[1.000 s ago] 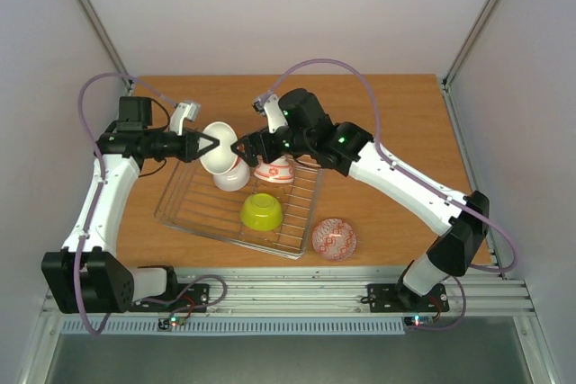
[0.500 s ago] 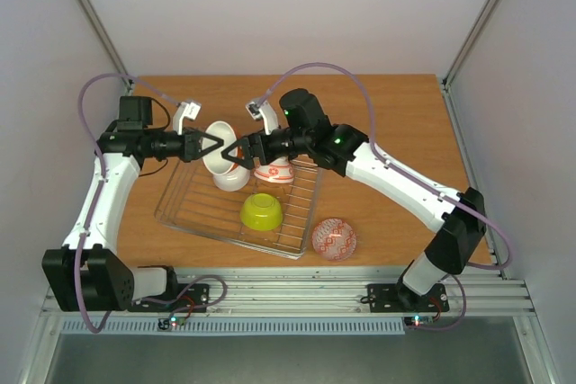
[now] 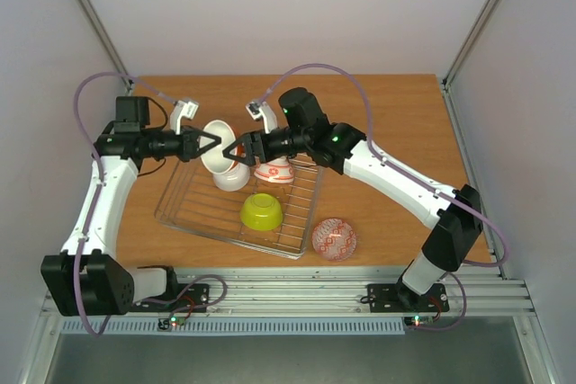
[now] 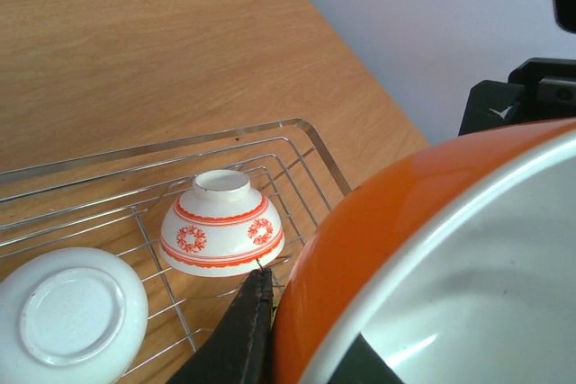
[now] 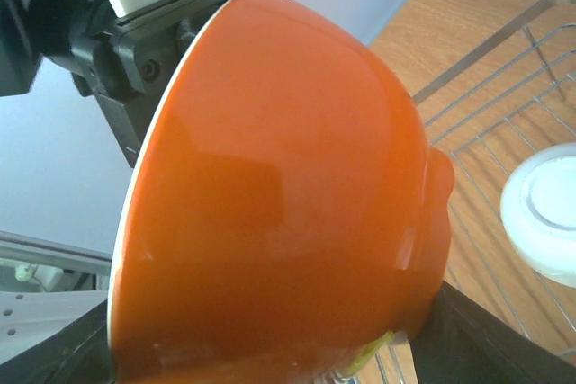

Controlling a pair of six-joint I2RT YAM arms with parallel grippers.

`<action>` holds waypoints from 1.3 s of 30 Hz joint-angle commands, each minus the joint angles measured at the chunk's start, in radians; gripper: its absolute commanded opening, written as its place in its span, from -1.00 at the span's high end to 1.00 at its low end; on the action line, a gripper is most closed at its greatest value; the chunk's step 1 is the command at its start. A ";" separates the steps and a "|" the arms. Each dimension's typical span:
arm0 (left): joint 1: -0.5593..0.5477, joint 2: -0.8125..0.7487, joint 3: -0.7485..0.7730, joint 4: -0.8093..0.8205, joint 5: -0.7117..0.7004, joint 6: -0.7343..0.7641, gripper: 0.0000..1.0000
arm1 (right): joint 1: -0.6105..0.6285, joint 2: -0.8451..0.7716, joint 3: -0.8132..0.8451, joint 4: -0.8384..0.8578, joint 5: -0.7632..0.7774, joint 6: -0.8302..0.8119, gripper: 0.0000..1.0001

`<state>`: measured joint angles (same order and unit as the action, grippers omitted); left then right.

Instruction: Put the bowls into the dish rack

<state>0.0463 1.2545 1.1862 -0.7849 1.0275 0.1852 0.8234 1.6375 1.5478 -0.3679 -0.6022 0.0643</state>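
Sitting nearest the arm bases, the red-patterned round bowl rests mouth up on the wooden bench, just beside the near right corner of the clear plastic dish rack with thin wire bars, so it is not yet loaded. Inside the rack the lime green round bowl lies mouth down, probably to drain. Beyond it the plain white round bowl and the white round bowl with red pattern sit mouth down side by side. Above them hangs the orange round bowl with a white inside, tipped on its side. The left claw pinches its rim, one finger inside and one outside. The right claw flanks its orange wall, and I cannot tell whether it presses. This looks like a handover, perhaps to turn the bowl over.
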 commanded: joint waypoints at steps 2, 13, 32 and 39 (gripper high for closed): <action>0.000 -0.067 -0.018 0.046 -0.154 -0.026 0.30 | 0.006 0.019 0.114 -0.145 0.058 -0.182 0.97; 0.020 -0.152 -0.022 0.115 -0.780 -0.040 -0.29 | 0.093 0.265 0.401 -0.504 0.483 -0.565 0.97; 0.061 -0.164 -0.041 0.142 -0.814 -0.067 -0.30 | 0.271 0.651 0.675 -0.538 0.851 -0.798 0.97; 0.061 -0.164 -0.043 0.142 -0.798 -0.066 -0.31 | 0.304 0.704 0.675 -0.491 1.000 -0.857 0.97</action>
<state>0.1013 1.1095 1.1515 -0.6914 0.2131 0.1268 1.1110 2.3161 2.1872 -0.9028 0.2714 -0.7345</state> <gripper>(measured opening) 0.653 0.676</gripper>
